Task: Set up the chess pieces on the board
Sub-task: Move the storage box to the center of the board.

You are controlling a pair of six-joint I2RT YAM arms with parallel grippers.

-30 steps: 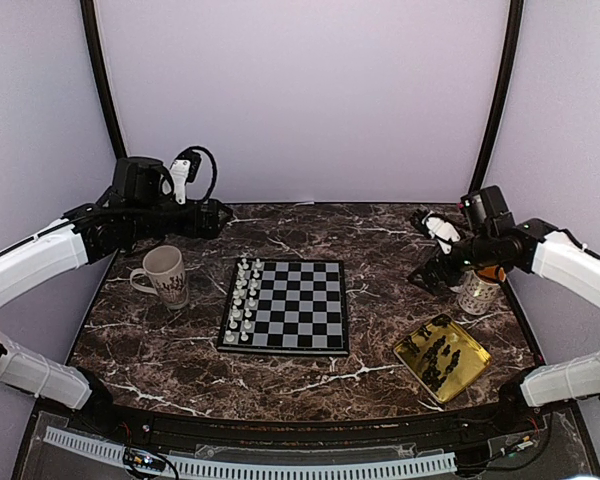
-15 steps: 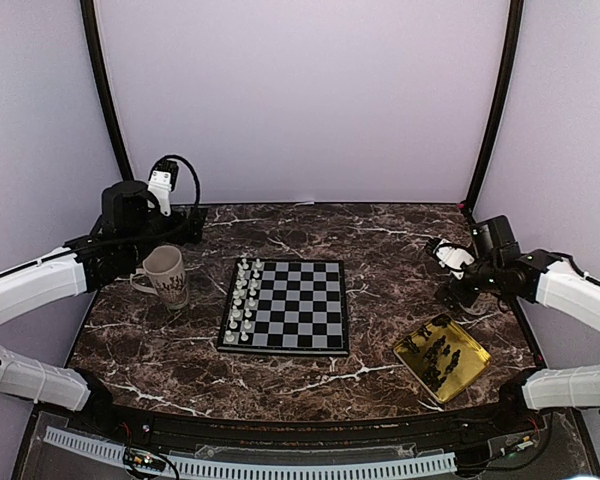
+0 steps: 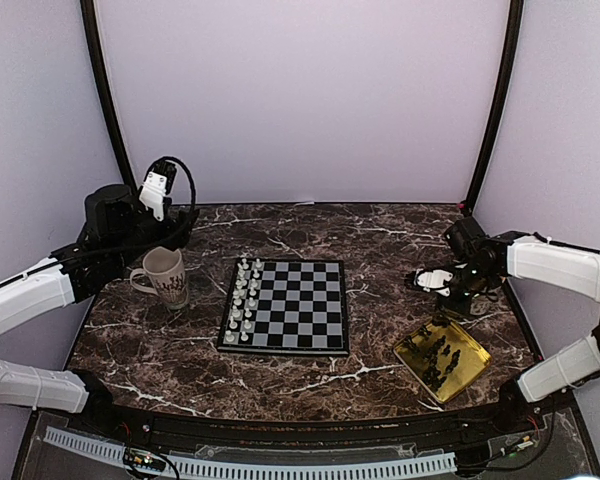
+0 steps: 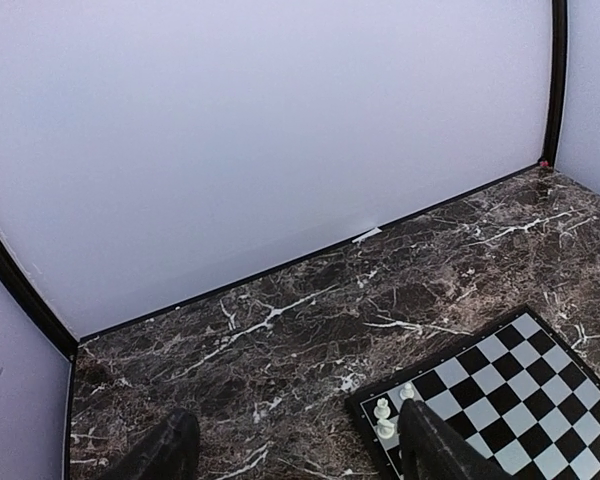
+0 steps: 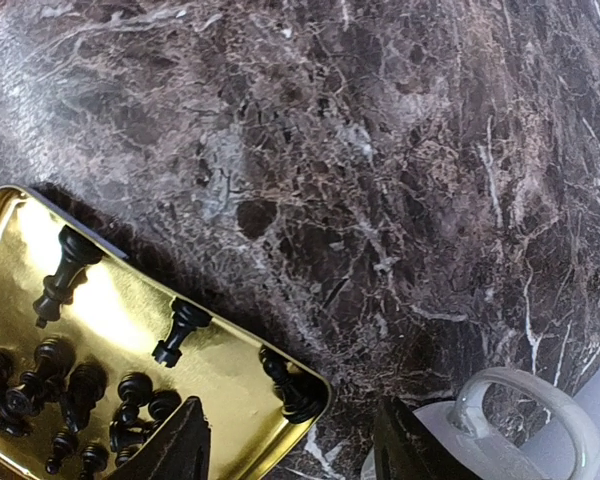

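Left gripper: fingers apart, empty, high over the table behind a beige mug.
Board: mid-table; pale chess pieces fill its two left files, the right files bare.
Right gripper: fingers apart, empty, above the gold tray corner.
Black chess pieces: all lying in the tray.
Step, as judged: first black pick. Next: descend onto one separate piece, close, and carry it to the board's right side.

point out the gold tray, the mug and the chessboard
gold tray [image 3: 468, 360]: top external view, bare gold floor near its right corner
mug [image 3: 167, 277]: top external view, middle of its outer wall
chessboard [image 3: 302, 306]: top external view, bare squares at its middle
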